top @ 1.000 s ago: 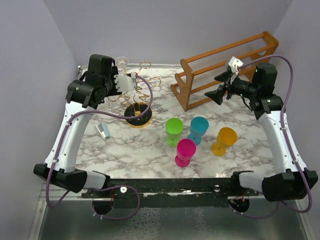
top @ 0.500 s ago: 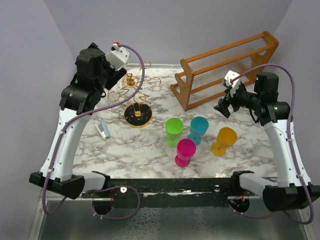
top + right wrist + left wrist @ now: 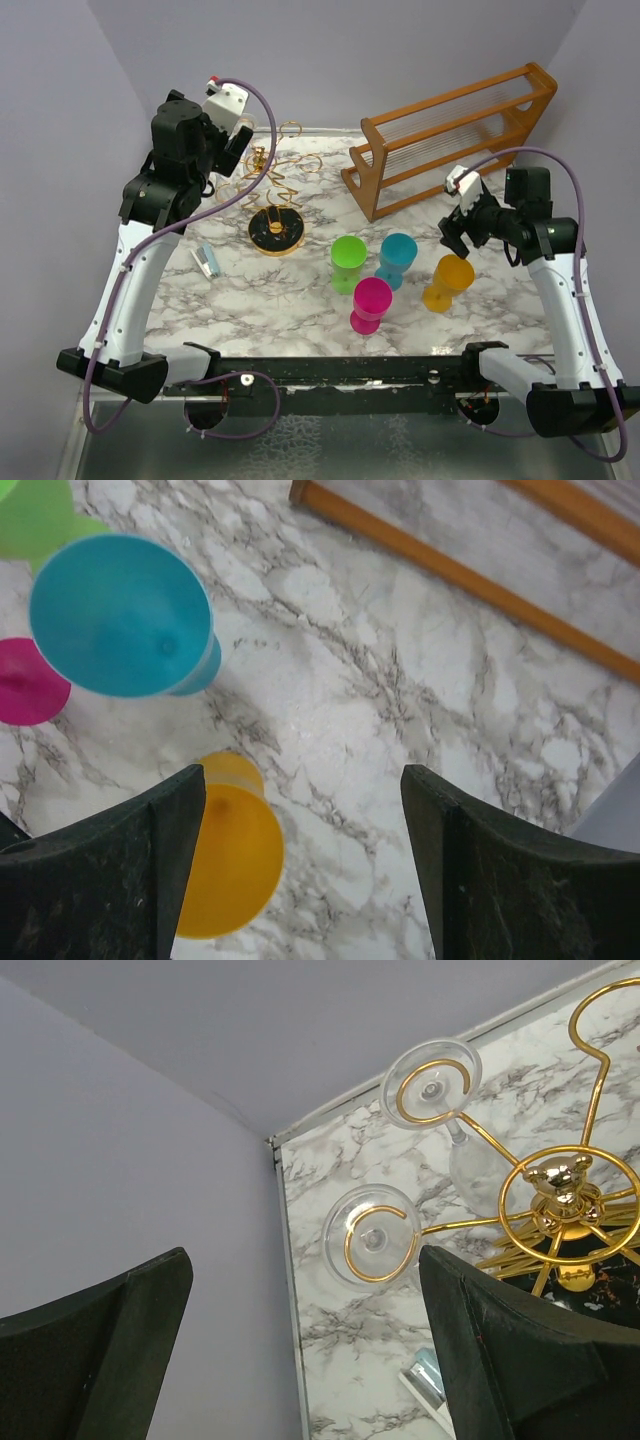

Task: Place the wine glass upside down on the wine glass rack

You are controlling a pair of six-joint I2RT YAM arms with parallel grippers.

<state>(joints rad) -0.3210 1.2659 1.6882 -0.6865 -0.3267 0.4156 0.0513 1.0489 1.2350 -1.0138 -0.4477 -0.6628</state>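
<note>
My left pincer (image 3: 305, 1330) stands open, holding nothing, above the gold wire wine glass rack (image 3: 560, 1195) near the far left corner. A clear wine glass (image 3: 372, 1235) hangs inverted in one looped arm, a second glass (image 3: 432, 1082) in the next. My right pincer (image 3: 300, 860), also open, hovers over a smooth orange goblet (image 3: 232, 850) near the right edge.

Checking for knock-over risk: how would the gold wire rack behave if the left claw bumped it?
The gold wire rack has thin arms, so probably springy. Two clear glasses hang in open hooks on one side; they might swing, slip out, or tip it.
</note>
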